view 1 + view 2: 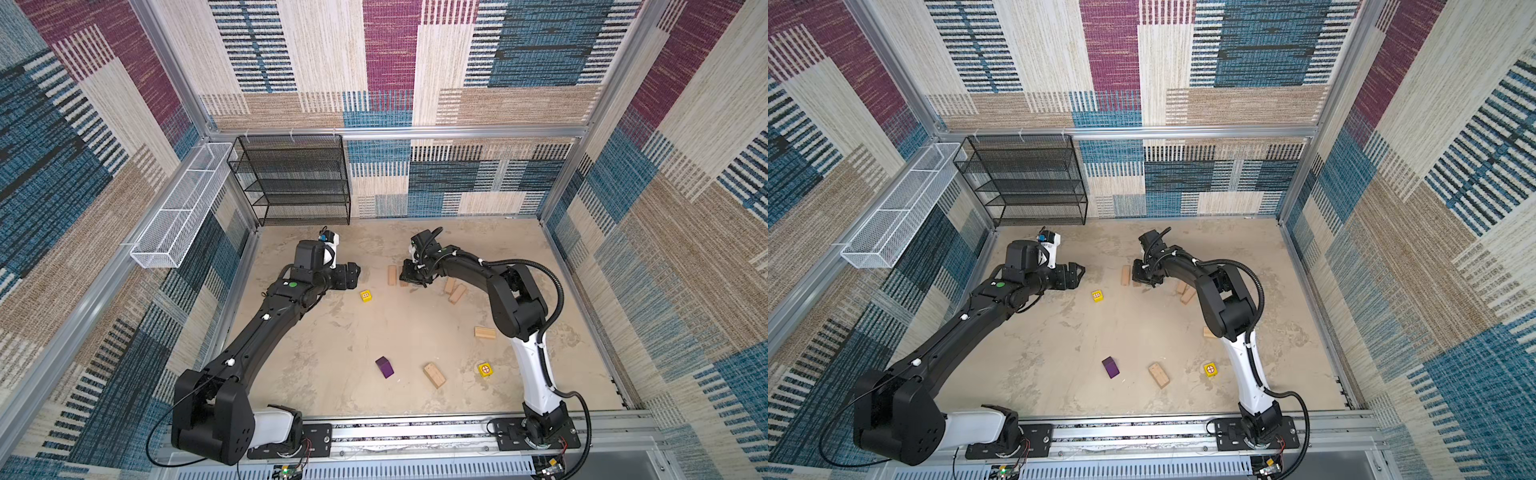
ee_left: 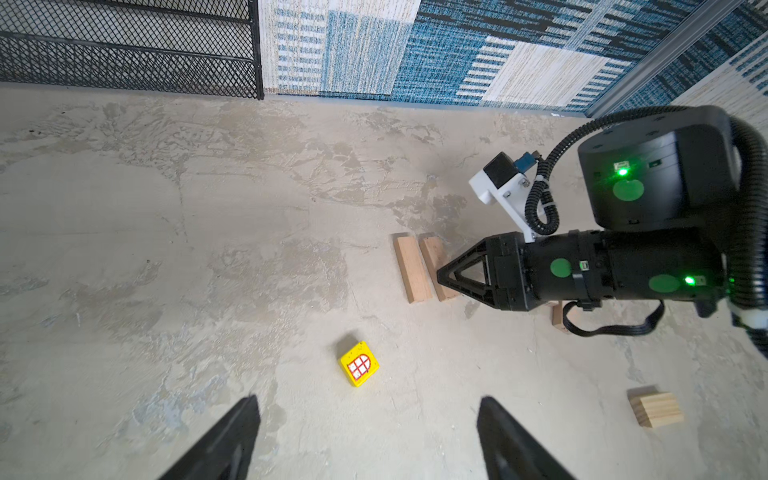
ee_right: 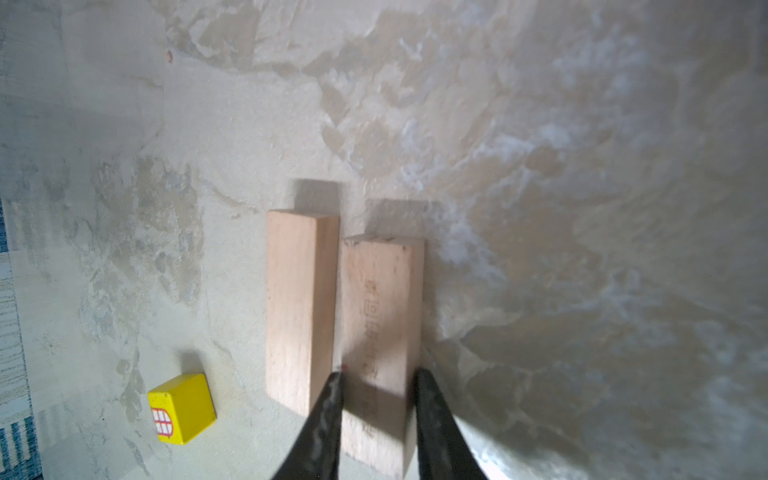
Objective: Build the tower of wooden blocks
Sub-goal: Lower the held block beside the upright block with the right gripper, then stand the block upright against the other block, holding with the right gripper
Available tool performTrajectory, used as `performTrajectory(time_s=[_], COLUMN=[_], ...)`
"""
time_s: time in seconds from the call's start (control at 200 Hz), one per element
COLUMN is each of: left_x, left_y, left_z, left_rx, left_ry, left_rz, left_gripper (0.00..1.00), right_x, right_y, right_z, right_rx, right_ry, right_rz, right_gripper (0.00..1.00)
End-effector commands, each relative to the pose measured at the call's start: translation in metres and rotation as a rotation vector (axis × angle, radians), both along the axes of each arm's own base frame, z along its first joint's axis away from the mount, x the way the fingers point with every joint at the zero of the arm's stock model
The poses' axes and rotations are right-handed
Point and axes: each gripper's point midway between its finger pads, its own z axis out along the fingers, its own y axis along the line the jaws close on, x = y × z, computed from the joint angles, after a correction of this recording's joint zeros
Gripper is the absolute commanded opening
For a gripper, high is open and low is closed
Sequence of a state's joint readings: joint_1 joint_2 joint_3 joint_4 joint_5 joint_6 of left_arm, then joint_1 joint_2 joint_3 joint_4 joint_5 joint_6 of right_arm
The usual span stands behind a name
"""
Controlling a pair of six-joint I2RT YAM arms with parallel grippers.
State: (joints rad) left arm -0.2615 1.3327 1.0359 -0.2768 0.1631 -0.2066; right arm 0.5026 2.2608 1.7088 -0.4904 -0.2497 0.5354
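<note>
We see patchwork carpet walls (image 1: 390, 62), a mottled beige surface (image 1: 332, 353), a black mesh shelf (image 1: 291, 178) and a white wire basket (image 1: 183, 203) beside it.

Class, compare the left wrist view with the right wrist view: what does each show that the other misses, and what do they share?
Left wrist only: the black mesh shelf, a lone brick and the right gripper seen from outside. Right wrist only: the print on the stamped brick between that gripper's fingers. Shared: the yellow cube, the plain brick and the stamped brick itself.
</note>
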Motion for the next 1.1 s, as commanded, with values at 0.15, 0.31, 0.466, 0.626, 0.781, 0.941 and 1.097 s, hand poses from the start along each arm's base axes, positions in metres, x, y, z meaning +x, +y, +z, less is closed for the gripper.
performTrajectory(time_s=[0.15, 0.31, 0.466, 0.626, 0.781, 0.941, 1.097], left_x=[0.0004, 0.0002, 0.0003, 0.0004, 0.0006, 0.0008, 0.0006], left_y=[0.0008, 0.0013, 0.0018, 0.0021, 0.0027, 0.0028, 0.0036], left_z=[0.0033, 0.0051, 0.0048, 0.0047, 0.0047, 0.0039, 0.003], left_rx=[-0.014, -0.016, -0.017, -0.018, -0.019, -0.023, -0.02], left_ry=[-0.009, -0.014, -0.012, -0.012, -0.012, -0.008, -0.007], left_rz=[0.007, 0.008, 0.01, 0.01, 0.013, 0.013, 0.015], left_gripper=[0.87, 0.87, 0.87, 0.87, 0.87, 0.87, 0.87], right_x=[-0.0159, -0.0143, -0.013, -0.0133, -0.0145, -0.0125, -0.012], right_y=[-0.0092, -0.0066, -0.0047, -0.0037, -0.0033, -0.0054, -0.0059], right_z=[-0.0225, -0.0222, -0.022, -0.0215, -0.019, -0.0155, -0.0147], right_rx=[-0.045, -0.033, -0.026, -0.02, -0.018, -0.019, -0.017], right_ry=[0.106, 0.107, 0.109, 0.112, 0.111, 0.102, 0.1], right_rz=[-0.032, -0.031, -0.029, -0.026, -0.02, -0.023, -0.022], right_gripper=[0.28, 0.28, 0.28, 0.29, 0.32, 0.32, 0.33])
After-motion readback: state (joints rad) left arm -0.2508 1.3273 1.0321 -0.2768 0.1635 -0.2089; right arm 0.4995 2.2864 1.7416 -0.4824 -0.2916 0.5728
